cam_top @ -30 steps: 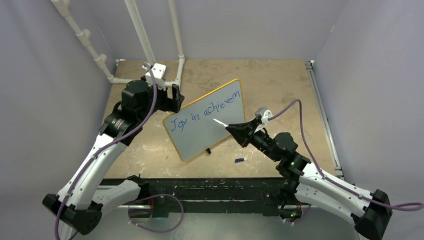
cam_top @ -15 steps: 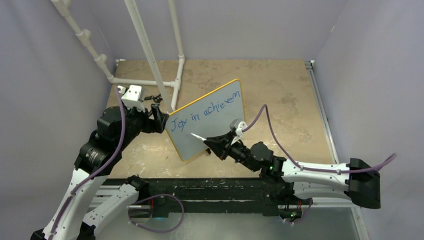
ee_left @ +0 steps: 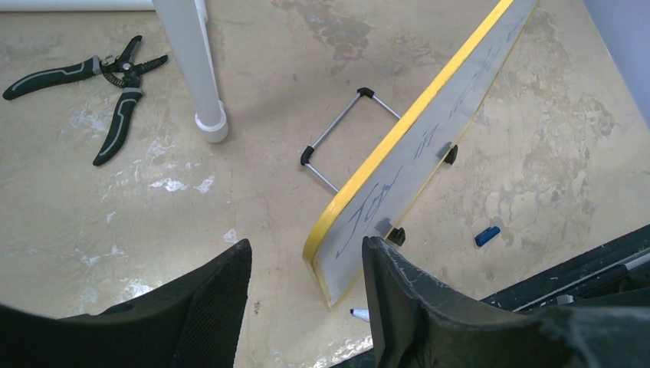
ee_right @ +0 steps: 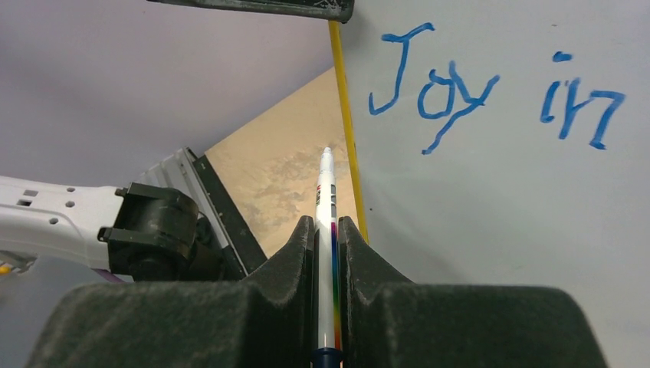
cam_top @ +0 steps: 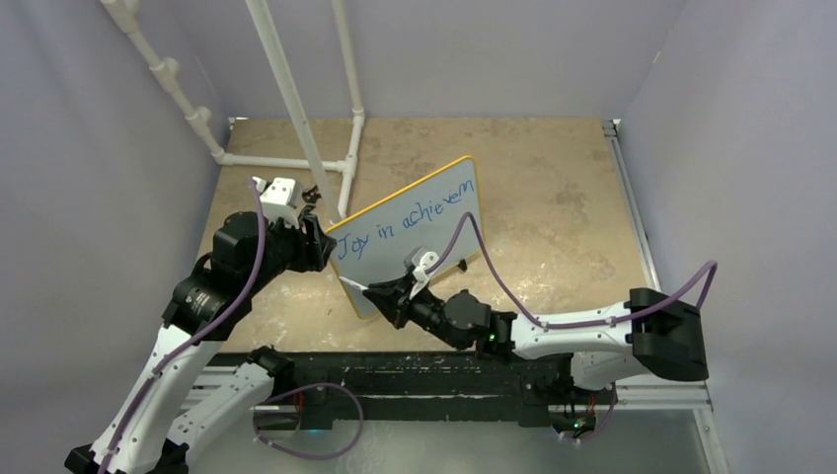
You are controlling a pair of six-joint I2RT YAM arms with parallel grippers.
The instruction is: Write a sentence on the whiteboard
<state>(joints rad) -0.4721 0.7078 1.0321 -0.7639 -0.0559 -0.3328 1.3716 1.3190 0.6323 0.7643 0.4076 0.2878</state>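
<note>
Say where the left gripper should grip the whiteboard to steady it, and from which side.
Take the whiteboard by its yellow-rimmed left edge, high up, coming from the left with the left gripper open across it. Propped tilted on a wire stand, it probably offers only that thin rim there, clear of the right gripper and its marker in front.

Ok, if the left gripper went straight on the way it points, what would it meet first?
Probably the whiteboard: its yellow-rimmed near corner lies just ahead, between the open fingers of the left gripper. Depth is unclear from the wrist view.
</note>
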